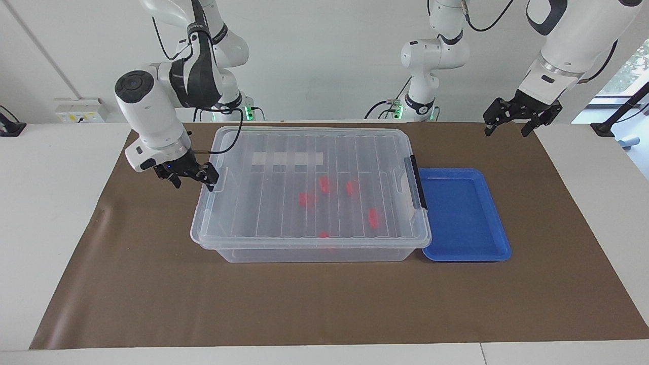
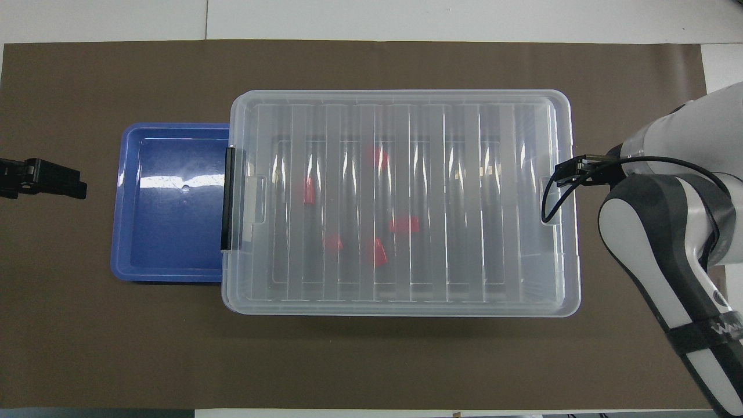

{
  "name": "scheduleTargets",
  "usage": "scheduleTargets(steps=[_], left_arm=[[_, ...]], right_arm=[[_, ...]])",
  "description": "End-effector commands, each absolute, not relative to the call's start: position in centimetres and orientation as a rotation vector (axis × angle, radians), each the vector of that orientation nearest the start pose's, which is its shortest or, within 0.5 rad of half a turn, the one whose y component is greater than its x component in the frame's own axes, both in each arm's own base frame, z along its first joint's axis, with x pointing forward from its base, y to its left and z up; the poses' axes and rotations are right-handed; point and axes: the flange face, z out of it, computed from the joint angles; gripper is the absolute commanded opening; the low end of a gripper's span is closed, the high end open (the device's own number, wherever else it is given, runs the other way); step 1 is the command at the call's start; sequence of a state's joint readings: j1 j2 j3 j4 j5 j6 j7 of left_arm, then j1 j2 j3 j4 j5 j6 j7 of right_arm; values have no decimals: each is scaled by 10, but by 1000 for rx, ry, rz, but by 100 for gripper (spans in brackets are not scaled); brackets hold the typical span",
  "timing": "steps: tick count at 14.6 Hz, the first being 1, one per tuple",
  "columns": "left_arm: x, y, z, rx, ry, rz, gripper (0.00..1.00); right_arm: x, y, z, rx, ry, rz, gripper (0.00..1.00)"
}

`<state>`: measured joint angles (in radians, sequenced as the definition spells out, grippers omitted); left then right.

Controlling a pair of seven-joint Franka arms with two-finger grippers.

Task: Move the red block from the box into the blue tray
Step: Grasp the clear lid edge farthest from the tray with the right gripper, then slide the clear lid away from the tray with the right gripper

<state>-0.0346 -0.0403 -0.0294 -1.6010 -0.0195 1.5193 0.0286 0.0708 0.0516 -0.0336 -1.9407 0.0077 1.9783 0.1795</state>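
Box [image 1: 310,192], lid on over red blocks [image 1: 324,183]; right gripper [image 1: 191,175] at its unclipped end, fingers parted; left gripper [image 1: 522,117] waits, spread.

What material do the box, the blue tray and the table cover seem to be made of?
The box looks like clear, glossy plastic: red blocks show through its ribbed lid. The blue tray seems to be smooth moulded plastic, since its floor reflects light. The brown table cover looks matte, probably paper or thin sheet; faint creases show.

Lidded box [image 2: 400,203] set on desk [image 2: 116,348], red blocks [image 2: 404,224] seen inside, blue tray [image 2: 168,203] placed touching its clip end.
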Motion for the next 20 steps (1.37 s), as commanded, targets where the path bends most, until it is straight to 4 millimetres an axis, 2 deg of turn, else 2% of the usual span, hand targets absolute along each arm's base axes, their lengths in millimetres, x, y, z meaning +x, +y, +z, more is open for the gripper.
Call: scheduleTargets(steps=[1, 8, 15, 20], left_arm=[[529, -35, 632, -3170, 153, 59, 100], [529, -35, 632, -3170, 153, 59, 100], [529, -35, 632, -3170, 153, 59, 100], [529, -35, 632, -3170, 153, 59, 100]], right_arm=[[564, -2, 454, -3131, 172, 5, 100], [564, -52, 454, -3139, 47, -25, 100], [558, -118, 455, -3152, -81, -58, 100], [555, -136, 456, -3155, -106, -59, 100]])
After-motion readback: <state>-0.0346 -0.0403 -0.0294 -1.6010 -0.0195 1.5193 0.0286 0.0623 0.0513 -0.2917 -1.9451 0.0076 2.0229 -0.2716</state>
